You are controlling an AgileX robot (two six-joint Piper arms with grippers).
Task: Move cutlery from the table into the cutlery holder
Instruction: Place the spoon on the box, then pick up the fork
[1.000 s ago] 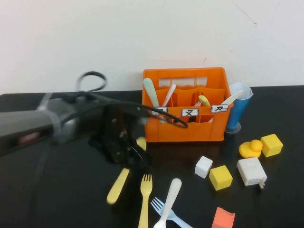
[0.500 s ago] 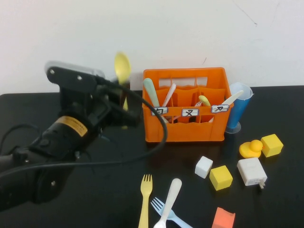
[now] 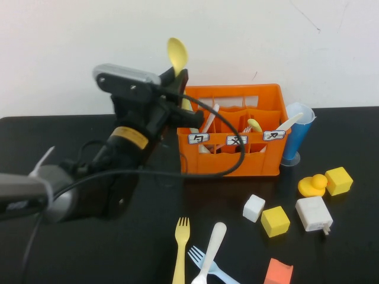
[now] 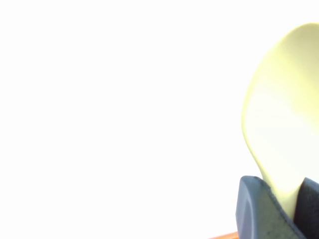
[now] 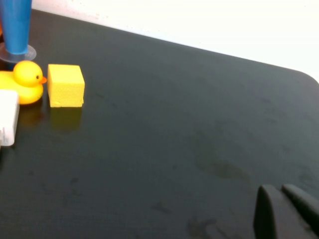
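Since the earlier frame, my left gripper [image 3: 177, 83] has carried the pale yellow spoon [image 3: 177, 54] rightward to the cutlery holder [image 3: 237, 160], clamped upright above its left compartments. On the near table [image 3: 89, 248] lie the yellow fork [image 3: 180, 248], cream-white piece [image 3: 212, 244] and light blue fork [image 3: 216, 269]. My right gripper [image 5: 286, 211] hovers low at the table's right, fingers together.

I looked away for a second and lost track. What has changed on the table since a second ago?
The left gripper took the pale yellow spoon off the table, lifted it and carried it right, to the cutlery holder's left end, bowl up, jaws shut on it. The yellow fork, cream-white piece and light blue fork stayed put. The right gripper is parked low at the table.
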